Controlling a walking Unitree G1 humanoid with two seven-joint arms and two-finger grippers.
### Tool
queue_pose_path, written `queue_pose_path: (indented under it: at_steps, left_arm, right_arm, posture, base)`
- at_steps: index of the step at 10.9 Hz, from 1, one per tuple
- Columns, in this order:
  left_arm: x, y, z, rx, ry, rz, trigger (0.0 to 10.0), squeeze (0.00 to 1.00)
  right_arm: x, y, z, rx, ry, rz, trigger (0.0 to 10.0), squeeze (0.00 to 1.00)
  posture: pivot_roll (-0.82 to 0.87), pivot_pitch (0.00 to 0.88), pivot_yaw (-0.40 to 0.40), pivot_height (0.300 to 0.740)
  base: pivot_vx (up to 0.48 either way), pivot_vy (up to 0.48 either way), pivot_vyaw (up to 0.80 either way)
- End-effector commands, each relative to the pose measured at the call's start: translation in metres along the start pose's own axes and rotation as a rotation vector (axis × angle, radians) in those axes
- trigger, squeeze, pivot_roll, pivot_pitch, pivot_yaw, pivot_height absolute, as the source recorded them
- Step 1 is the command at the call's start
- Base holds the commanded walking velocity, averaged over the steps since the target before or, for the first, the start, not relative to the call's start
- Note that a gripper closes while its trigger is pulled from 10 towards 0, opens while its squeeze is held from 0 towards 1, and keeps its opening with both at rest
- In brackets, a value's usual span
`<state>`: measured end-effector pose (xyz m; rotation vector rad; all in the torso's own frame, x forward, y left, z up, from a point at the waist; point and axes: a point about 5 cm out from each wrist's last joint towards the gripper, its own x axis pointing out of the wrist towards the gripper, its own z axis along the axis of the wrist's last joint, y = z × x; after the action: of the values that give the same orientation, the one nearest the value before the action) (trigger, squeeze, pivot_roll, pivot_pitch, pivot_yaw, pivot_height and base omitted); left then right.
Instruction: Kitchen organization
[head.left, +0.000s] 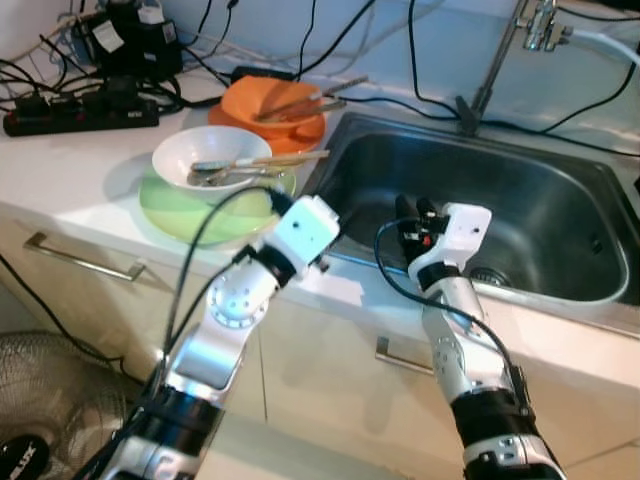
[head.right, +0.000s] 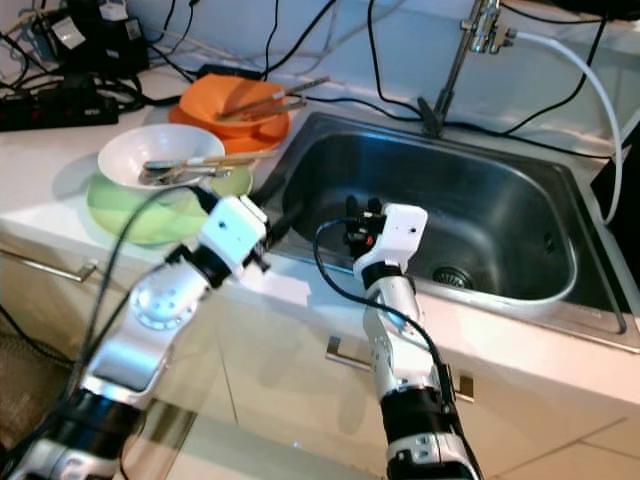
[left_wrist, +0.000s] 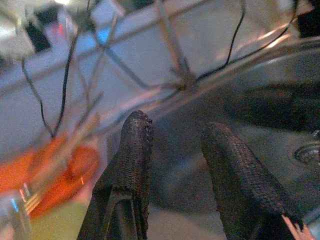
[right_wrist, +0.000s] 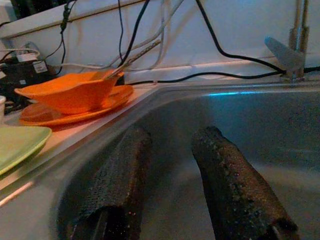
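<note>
A white bowl (head.left: 205, 150) holding several utensils (head.left: 250, 165) sits on a green plate (head.left: 185, 212) on the counter, left of the steel sink (head.left: 540, 215). Behind it, an orange bowl (head.left: 272, 105) with utensils rests on an orange plate (head.left: 300, 135). My left gripper (head.right: 286, 211) hovers at the sink's front left corner beside the green plate, open and empty, its fingers (left_wrist: 132, 155) aimed over the basin. Just inside the sink's front rim is my right gripper (head.left: 415, 210), also open with nothing between its fingers (right_wrist: 220, 170).
A faucet (head.left: 495, 65) stands behind the sink, whose drain (head.left: 488, 275) lies near the front. Black cables and a power strip (head.left: 80, 112) crowd the back left of the counter. Below are cabinet handles (head.left: 85, 260) and a floor fan (head.left: 45, 395).
</note>
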<state>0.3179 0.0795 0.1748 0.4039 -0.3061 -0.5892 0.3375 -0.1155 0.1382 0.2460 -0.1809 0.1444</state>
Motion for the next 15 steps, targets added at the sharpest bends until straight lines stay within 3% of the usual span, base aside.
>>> queue_pose_path:
  at_steps: [1,4,6,9,15]
  left_arm:
    - [0.004,0.004,-0.006,-0.008,0.022,0.03,10.0,0.0]
    - [0.017,0.018,-0.016,0.099,0.066,0.109,10.0,0.0]
    - [0.028,0.031,-0.013,0.22,0.065,0.191,10.0,0.0]
    - [0.028,0.041,-0.011,0.289,0.067,0.249,10.0,0.0]
    - [0.009,0.021,-0.012,0.331,0.052,0.165,10.0,0.0]
  right_arm:
    - [0.002,-0.002,0.003,-0.004,-0.013,-0.011,10.0,0.0]
    - [0.002,-0.003,0.002,-0.006,-0.014,-0.012,10.0,0.0]
    - [0.001,-0.003,0.003,-0.007,-0.016,-0.014,10.0,0.0]
    - [0.001,-0.004,0.002,-0.008,-0.014,-0.017,10.0,0.0]
    - [0.001,-0.004,0.001,-0.008,-0.008,-0.015,10.0,0.0]
  posture:
    - [0.22,0.024,-0.064,0.74]
    - [0.22,0.024,-0.064,0.74]
    - [0.21,0.024,-0.061,0.74]
    - [0.21,0.027,-0.063,0.74]
    - [0.21,0.032,-0.069,0.74]
  base:
    - [0.0,0.0,0.0]
    - [0.0,0.0,0.0]
    - [0.0,0.0,0.0]
    - [0.0,0.0,0.0]
    - [0.0,0.0,0.0]
